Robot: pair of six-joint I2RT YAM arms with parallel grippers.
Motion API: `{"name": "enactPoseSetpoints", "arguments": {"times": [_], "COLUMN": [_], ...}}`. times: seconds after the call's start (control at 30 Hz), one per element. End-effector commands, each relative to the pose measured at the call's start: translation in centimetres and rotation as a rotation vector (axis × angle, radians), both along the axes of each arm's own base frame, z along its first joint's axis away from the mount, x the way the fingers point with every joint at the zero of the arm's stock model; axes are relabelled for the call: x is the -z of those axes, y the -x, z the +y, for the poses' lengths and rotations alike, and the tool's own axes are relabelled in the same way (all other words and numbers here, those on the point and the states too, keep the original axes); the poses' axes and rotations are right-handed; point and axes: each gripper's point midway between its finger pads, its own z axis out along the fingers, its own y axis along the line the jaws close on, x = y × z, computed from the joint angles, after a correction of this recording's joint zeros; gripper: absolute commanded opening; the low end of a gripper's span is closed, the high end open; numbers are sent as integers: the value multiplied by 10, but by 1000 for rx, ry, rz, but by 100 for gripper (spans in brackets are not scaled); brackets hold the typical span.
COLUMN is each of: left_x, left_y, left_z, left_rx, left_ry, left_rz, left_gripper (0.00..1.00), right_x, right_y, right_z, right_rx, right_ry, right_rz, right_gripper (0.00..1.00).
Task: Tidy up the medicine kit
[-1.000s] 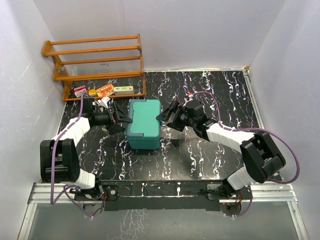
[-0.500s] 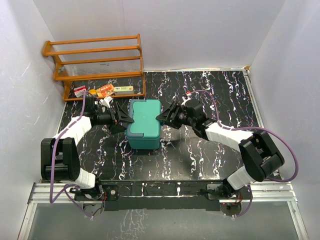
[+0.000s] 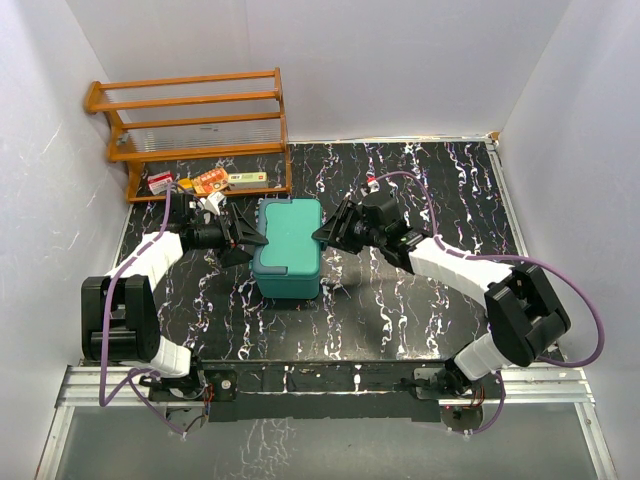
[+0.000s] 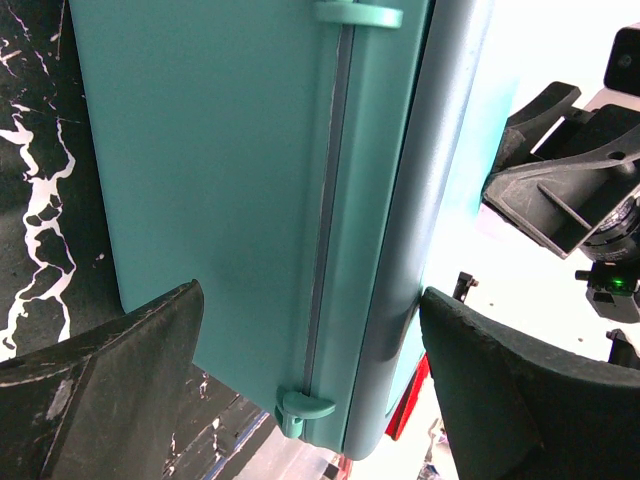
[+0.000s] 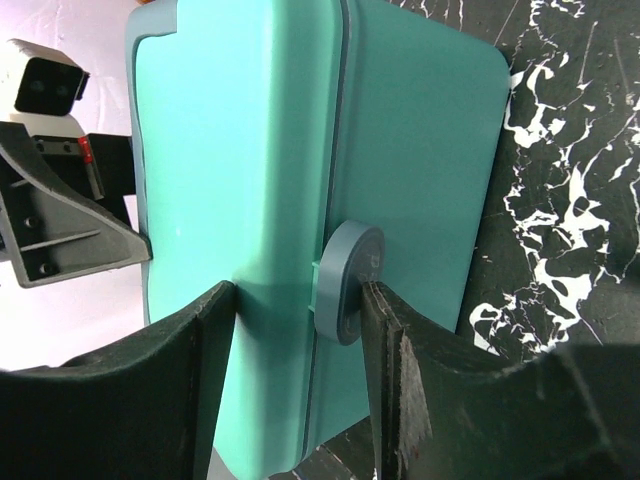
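The teal-green medicine kit (image 3: 288,247) lies shut in the middle of the black marbled table. My left gripper (image 3: 250,240) is open at the kit's left side. In the left wrist view its fingers (image 4: 100,370) straddle the hinged edge (image 4: 330,230) without closing on it. My right gripper (image 3: 330,234) is partly shut at the kit's right side. In the right wrist view (image 5: 295,330) it straddles the lid edge and the grey-blue round latch (image 5: 345,280). One finger (image 5: 440,390) touches the latch and the other lies against the lid.
A wooden slatted rack (image 3: 190,120) stands at the back left, with small medicine boxes (image 3: 210,180) on its bottom shelf. A small white item (image 3: 208,203) lies beside my left wrist. White walls close in the table on three sides.
My right gripper has closed partway onto the kit's latch side. My left gripper has stayed in place. The kit has not moved.
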Motion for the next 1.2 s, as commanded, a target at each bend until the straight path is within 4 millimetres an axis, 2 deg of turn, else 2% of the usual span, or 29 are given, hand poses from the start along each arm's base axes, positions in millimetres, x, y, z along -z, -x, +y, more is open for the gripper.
{"name": "enactPoseSetpoints", "arguments": {"times": [0.0, 0.33, 0.6, 0.8, 1.03, 1.17], "left_x": [9, 9, 11, 10, 2, -6], "left_y": [-2, -2, 0, 0, -3, -7], "left_z": [6, 6, 6, 6, 8, 8], "left_rx": [-13, -14, -13, -13, -17, -24], "left_ry": [-66, -67, -69, -69, -82, -86], "left_rz": [6, 8, 16, 14, -6, -26], "left_gripper": [86, 86, 86, 86, 86, 86], "right_x": [-7, -8, -15, -7, -38, -41], "right_y": [-5, -4, -2, -2, -10, -11], "right_z": [-6, -2, 7, 5, -3, -4], "right_rx": [23, 22, 0, 10, 66, 50], "right_ry": [79, 177, 158, 171, 153, 164], "right_rz": [-33, -22, -32, -14, -103, -136], "right_gripper": [38, 20, 14, 27, 50, 58]}}
